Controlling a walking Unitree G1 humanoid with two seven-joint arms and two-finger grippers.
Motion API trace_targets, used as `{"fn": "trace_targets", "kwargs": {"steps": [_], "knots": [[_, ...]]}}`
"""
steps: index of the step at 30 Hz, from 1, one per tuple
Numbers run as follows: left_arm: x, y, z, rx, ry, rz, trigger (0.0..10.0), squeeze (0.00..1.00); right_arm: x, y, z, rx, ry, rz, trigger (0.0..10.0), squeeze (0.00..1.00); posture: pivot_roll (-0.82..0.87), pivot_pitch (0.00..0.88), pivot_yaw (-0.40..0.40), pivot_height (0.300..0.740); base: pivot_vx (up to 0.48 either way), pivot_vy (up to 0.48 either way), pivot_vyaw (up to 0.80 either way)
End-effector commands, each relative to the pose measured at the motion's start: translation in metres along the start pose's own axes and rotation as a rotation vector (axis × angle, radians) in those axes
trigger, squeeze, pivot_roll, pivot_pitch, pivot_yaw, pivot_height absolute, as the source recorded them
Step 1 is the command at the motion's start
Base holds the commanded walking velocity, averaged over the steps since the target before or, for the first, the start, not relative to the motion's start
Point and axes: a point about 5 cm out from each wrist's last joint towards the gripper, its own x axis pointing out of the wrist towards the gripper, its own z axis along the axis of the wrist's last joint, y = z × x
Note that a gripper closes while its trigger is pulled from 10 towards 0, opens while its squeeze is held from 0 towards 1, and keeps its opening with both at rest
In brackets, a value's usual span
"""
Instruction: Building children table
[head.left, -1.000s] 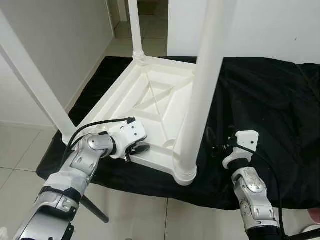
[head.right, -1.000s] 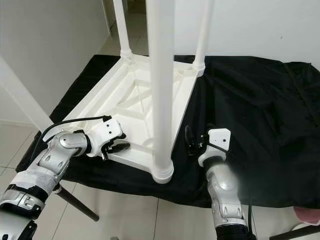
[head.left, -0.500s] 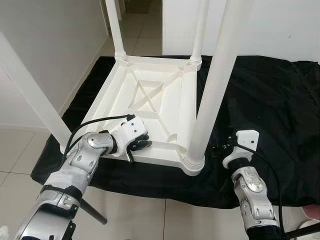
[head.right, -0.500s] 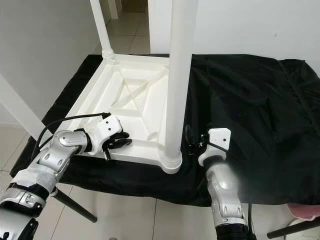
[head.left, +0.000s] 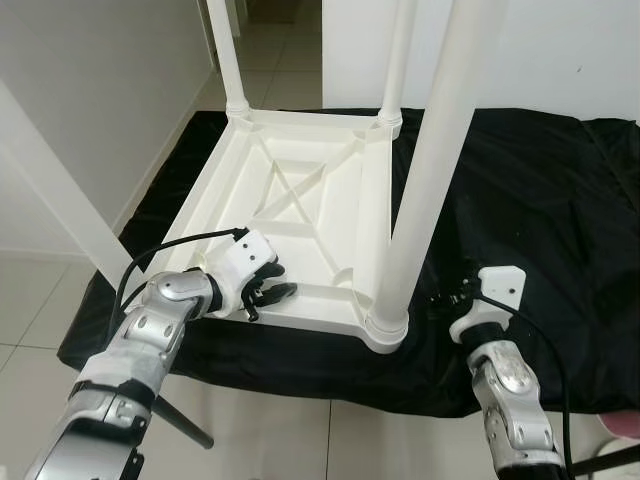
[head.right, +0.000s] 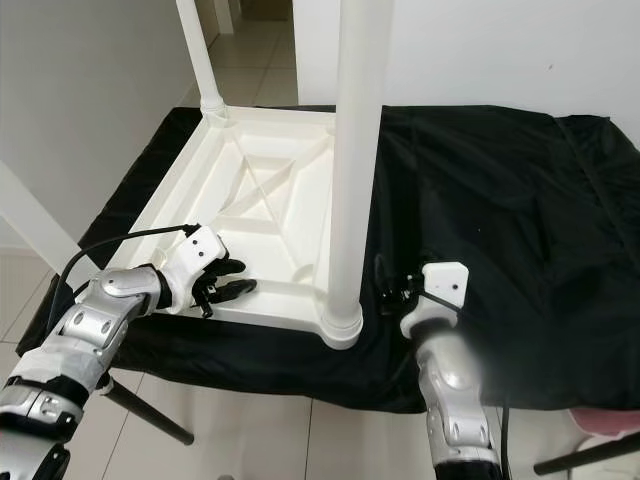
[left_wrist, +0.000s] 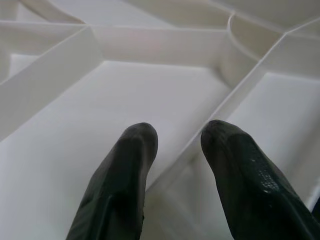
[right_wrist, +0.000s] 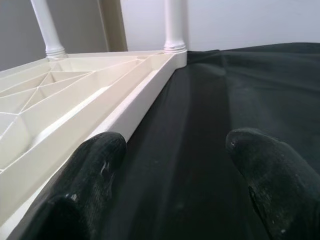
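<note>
A white plastic children's table (head.left: 300, 200) lies upside down on a black cloth (head.left: 540, 190), its ribbed underside facing up. Its legs stand upright at the corners; the near right leg (head.left: 430, 180) rises close in front of me. My left gripper (head.left: 275, 290) hovers over the near rim of the underside, left of that leg, open. In the left wrist view its fingers (left_wrist: 135, 150) straddle a thin rib without gripping it. My right gripper (head.left: 440, 298) is open low over the cloth, just right of the near right leg's base, with the table's side rim (right_wrist: 135, 110) beside it.
The black cloth covers a raised surface whose front edge runs just before my arms. Pale tiled floor (head.left: 280, 440) lies below, with a dark slanted rod (head.left: 185, 420) at the lower left. A white wall (head.left: 90, 90) stands to the left and a passage opens behind.
The table turned on the cloth, so it sits differently in frame. My left gripper rose a little over the rim. The right gripper barely moved.
</note>
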Motion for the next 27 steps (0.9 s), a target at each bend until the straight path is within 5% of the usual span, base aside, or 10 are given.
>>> {"fn": "trace_targets", "kwargs": {"steps": [1,3,4,10,11,12,13,20,27], "knots": [[-0.008,0.0,-0.004,-0.039,-0.031,0.032,10.0,0.0,-0.005,-0.004,0.001,0.009,0.003,-0.002,10.0,0.21,-0.06,0.058,0.074,0.74,0.0,0.0,0.0],[-0.008,0.0,-0.004,-0.039,-0.031,0.032,10.0,0.0,-0.005,-0.004,0.001,0.009,0.003,-0.002,10.0,0.21,-0.06,0.058,0.074,0.74,0.0,0.0,0.0],[-0.016,-0.003,0.0,-0.063,-0.102,0.074,10.0,0.0,-0.01,-0.007,0.003,0.019,0.008,-0.002,10.0,1.0,-0.06,0.058,0.071,0.74,0.0,0.0,0.0],[-0.028,-0.014,0.007,-0.162,-0.26,0.176,10.0,0.0,-0.023,-0.013,0.004,0.047,0.026,-0.034,10.0,1.0,-0.05,0.059,0.053,0.74,0.0,0.0,0.0],[-0.03,-0.02,0.009,-0.191,-0.295,0.208,10.0,0.0,-0.028,-0.012,0.004,0.061,0.031,-0.032,10.0,0.45,-0.05,0.061,0.054,0.74,0.0,0.0,0.0],[-0.03,-0.02,0.009,-0.191,-0.295,0.208,10.0,0.0,-0.028,-0.012,0.004,0.061,0.031,-0.032,10.0,0.45,-0.05,0.061,0.054,0.74,0.0,0.0,0.0],[-0.033,-0.026,0.01,-0.212,-0.323,0.237,10.0,0.0,-0.033,-0.011,0.005,0.079,0.037,-0.011,10.0,0.0,-0.05,0.061,0.05,0.74,0.0,0.0,0.0],[-0.036,-0.054,0.015,-0.175,-0.327,0.276,10.0,0.0,-0.048,-0.015,0.014,0.139,0.071,0.167,10.0,0.0,-0.04,0.064,0.049,0.74,0.0,0.0,0.0],[-0.028,-0.077,0.019,-0.127,-0.31,0.212,10.0,0.0,-0.063,-0.026,0.024,0.085,0.125,0.372,10.0,0.0,-0.04,0.059,0.053,0.74,0.0,0.0,0.0]]}}
